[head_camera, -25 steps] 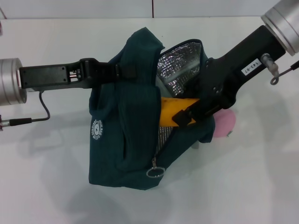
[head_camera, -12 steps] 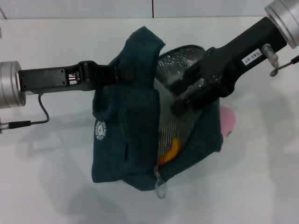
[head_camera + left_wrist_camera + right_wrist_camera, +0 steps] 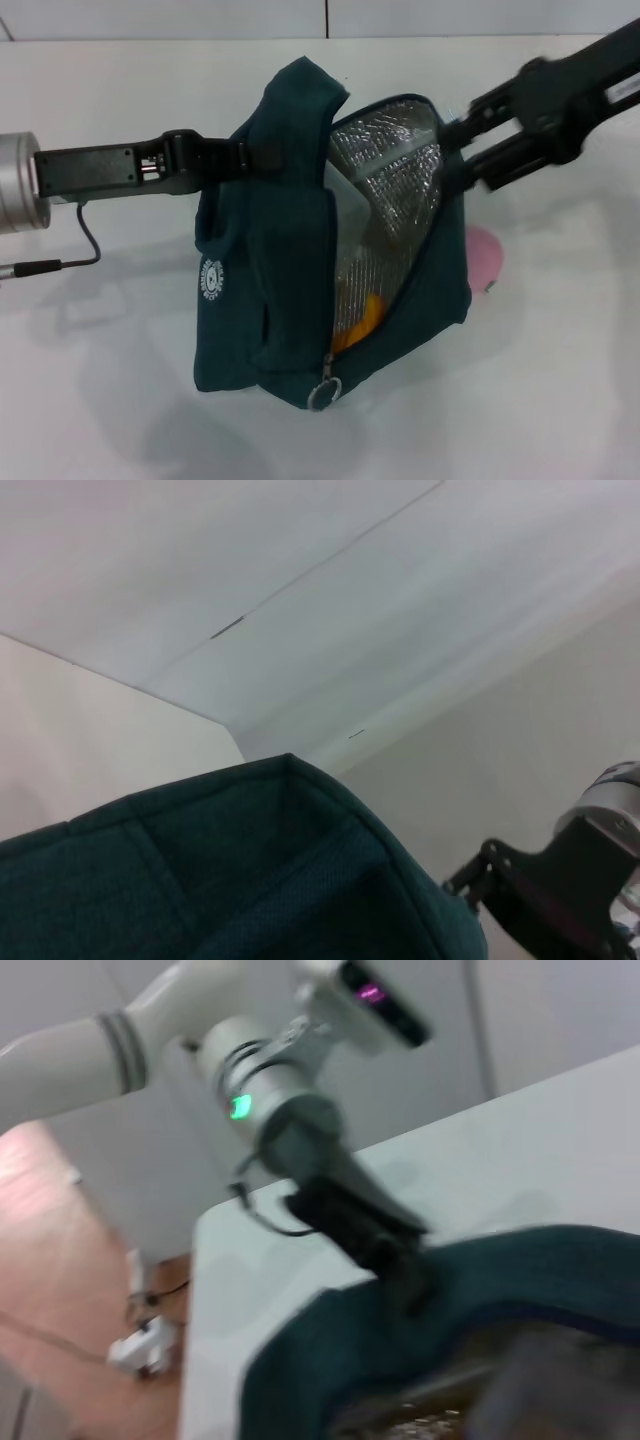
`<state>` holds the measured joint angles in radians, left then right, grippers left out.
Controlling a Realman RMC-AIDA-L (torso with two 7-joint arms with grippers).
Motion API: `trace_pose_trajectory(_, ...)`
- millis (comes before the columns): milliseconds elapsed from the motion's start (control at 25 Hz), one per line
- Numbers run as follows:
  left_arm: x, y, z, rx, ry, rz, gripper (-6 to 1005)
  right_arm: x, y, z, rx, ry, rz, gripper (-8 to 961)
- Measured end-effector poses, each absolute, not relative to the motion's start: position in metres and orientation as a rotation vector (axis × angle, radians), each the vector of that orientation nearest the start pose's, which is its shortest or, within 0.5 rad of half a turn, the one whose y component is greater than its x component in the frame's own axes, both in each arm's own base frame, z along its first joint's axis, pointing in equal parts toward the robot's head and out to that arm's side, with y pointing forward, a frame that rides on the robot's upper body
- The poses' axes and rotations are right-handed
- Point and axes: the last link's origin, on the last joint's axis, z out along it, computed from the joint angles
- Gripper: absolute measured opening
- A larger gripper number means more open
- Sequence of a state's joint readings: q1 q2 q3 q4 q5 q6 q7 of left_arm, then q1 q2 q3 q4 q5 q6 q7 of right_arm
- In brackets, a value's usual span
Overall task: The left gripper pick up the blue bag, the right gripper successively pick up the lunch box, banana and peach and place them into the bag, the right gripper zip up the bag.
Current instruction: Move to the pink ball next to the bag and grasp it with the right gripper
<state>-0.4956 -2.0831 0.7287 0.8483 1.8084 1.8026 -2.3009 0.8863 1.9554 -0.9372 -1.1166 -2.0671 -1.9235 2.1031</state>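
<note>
Bag: the blue bag (image 3: 300, 260) hangs at the centre of the head view, its base on or just above the white table (image 3: 560, 400), mouth gaping toward 1 o'clock and showing silver lining.
Handling: soft, floppy cloth; I judge it sags and swings under load, so it is best held by the top fold, where it is held now.
Banana: the banana (image 3: 358, 320) lies deep inside, an orange-yellow patch near the lower end of the opening.
Lunch box: a pale edge under the flap may be the lunch box; I cannot tell for sure.
Peach: the peach (image 3: 488, 257) sits on the table at 3 o'clock of the bag, partly hidden behind it; probably delicate, needing a gentle hold around its middle.
Left gripper: the left gripper (image 3: 262, 156) reaches in from 9 o'clock, pinching the bag's top fold.
Right gripper: the right gripper (image 3: 490, 152) is at 2 o'clock, outside the mouth; its jaws stand apart, carrying nothing.
Change: half a second ago it was over the opening; a second ago it held the banana there. It has since withdrawn.
</note>
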Motion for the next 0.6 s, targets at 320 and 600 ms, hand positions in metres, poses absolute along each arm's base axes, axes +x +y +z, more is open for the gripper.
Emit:
trace_pose_trajectory(320,-0.228,0.314,0.033,-2.561,-1.679,-1.127,30,0.142,0.368,0.101,-3.007,0.504,0.398,653)
trace_pose_trajectory(600,-0.231,0.314,0.033,-2.556,-1.668,-1.13,30,0.184,0.361,0.093,-2.915,0.484,0.377,700)
